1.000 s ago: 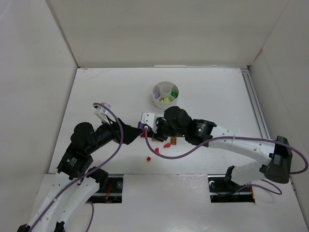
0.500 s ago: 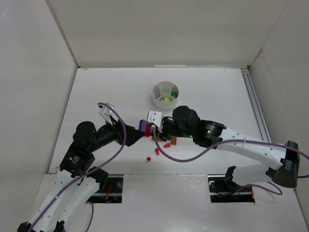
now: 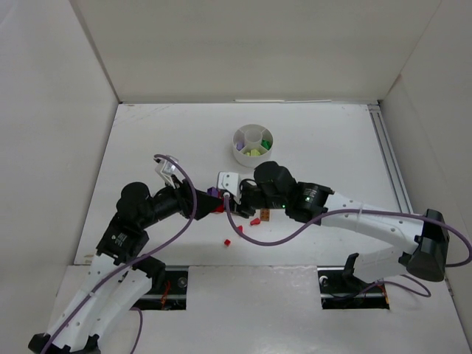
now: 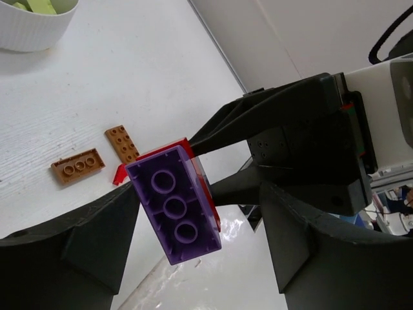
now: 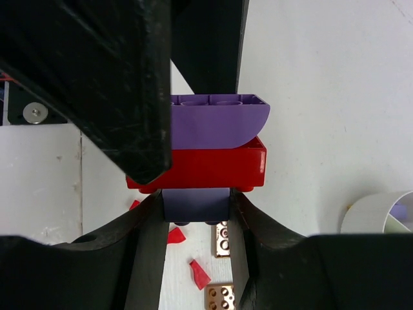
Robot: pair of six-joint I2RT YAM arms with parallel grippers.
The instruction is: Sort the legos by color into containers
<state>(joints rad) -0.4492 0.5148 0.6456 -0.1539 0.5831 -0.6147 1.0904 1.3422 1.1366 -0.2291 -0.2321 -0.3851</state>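
Note:
My right gripper (image 5: 195,216) is shut on a small dark purple block (image 5: 195,201), the bottom of a lego stack held above the table. A red brick (image 5: 206,168) sits on that block, with a curved purple brick (image 5: 216,123) on top. My left gripper (image 4: 200,216) is open around the purple brick (image 4: 177,206). Its left finger is close beside the brick and its right finger stands well apart. The two grippers meet at the stack (image 3: 219,200) in the top view. The white dish (image 3: 253,145) with its containers stands behind them, with green, lime and purple legos inside.
Loose on the table under the grippers lie two orange-brown plates (image 4: 78,165) (image 4: 122,143) and small red pieces (image 5: 200,274) (image 3: 227,242). The dish rim (image 4: 29,26) shows at the far left of the left wrist view. White walls enclose the table.
The left gripper has pushed forward onto the stack and its jaws have narrowed around the purple brick. The right arm swung right and back, still holding the stack.

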